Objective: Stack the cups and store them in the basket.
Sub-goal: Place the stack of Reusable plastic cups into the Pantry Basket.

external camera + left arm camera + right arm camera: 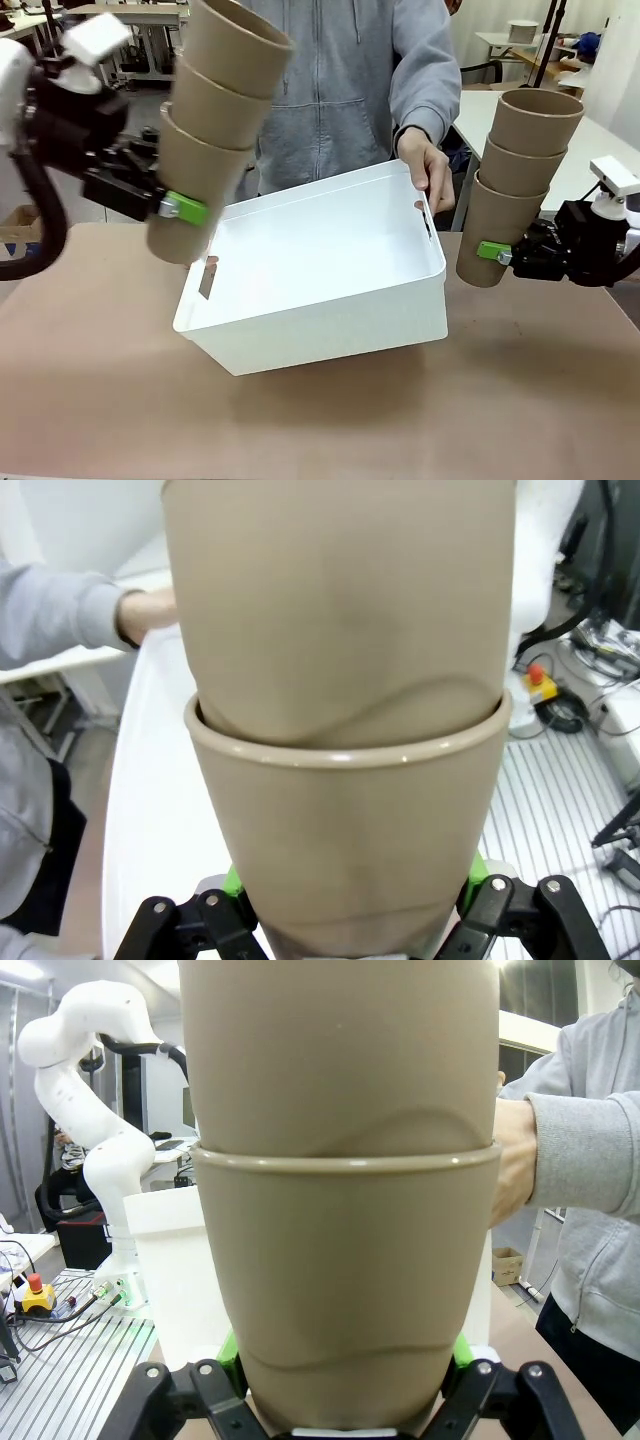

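Biggest of all, the brown desk (100, 400), bare along its near edge.

Next, the white basket (320, 335), in the middle of the desk and closer to the far edge. Tipped up on its near bottom edge, open top turned toward the robot. Held that way by the person's hand (430, 178), gripping the rim at the far right corner. Likely tipped to let cups slide in with ease. Nothing inside it yet.

Then 2 stacks of 3 cups, 6 in all, mouths up, each one tucked into the one below. High over the left side of the desk, the left stack (215, 120), leaning with its top toward the basket and its bottom close to the basket's left short side. Near the right edge of the desk, the right stack (520, 180), almost straight up, just beside the basket's right short side, lifted off the desk.

Smallest, the robot's 2 hands. The left hand (178, 212) pinching the bottom cup of the left stack, green pads (188, 209) pressed to its sides. The right hand (492, 252) pinching the bottom cup of the right stack the same way. Gripped low, likely to carry all 3 at once.

By the look of it, stacking done, storing not yet begun.
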### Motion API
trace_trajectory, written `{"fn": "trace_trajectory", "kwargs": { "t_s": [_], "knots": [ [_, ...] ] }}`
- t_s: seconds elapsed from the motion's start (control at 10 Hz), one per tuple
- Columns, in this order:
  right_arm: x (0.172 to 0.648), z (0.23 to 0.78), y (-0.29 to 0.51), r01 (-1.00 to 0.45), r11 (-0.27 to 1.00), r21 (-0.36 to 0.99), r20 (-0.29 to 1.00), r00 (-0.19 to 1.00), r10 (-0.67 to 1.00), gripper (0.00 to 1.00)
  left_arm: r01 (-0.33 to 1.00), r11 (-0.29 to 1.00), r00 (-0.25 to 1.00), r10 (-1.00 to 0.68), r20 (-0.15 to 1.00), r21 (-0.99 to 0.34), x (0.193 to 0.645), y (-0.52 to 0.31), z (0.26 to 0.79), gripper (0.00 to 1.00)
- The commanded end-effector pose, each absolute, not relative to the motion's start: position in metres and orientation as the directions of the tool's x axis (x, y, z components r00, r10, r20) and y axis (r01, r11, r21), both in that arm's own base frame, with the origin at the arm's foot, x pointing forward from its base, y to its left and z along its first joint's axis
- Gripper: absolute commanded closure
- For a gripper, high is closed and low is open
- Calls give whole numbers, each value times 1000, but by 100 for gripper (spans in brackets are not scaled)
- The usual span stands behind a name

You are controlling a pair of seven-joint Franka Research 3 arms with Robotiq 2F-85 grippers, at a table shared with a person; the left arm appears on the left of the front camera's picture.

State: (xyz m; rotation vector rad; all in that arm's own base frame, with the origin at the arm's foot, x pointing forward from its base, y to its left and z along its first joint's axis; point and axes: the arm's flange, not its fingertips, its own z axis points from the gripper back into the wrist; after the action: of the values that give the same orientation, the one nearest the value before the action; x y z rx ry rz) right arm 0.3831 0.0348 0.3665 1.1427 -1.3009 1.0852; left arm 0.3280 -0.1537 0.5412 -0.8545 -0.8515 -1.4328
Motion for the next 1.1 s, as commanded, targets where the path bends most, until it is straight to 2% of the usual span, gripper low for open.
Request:
{"fn": "trace_trajectory", "kwargs": {
  "t_s": [0.0,1.0],
  "knots": [
    [383,370,35,-991,135,-6,999,-13,-46,17,1000,-1,-24,-546,838,28,344,-185,538,15],
    [383,370,35,-991,135,-6,999,-13,-46,17,999,25,-3,-849,528,46,402,-288,427,15]
  ]
}}
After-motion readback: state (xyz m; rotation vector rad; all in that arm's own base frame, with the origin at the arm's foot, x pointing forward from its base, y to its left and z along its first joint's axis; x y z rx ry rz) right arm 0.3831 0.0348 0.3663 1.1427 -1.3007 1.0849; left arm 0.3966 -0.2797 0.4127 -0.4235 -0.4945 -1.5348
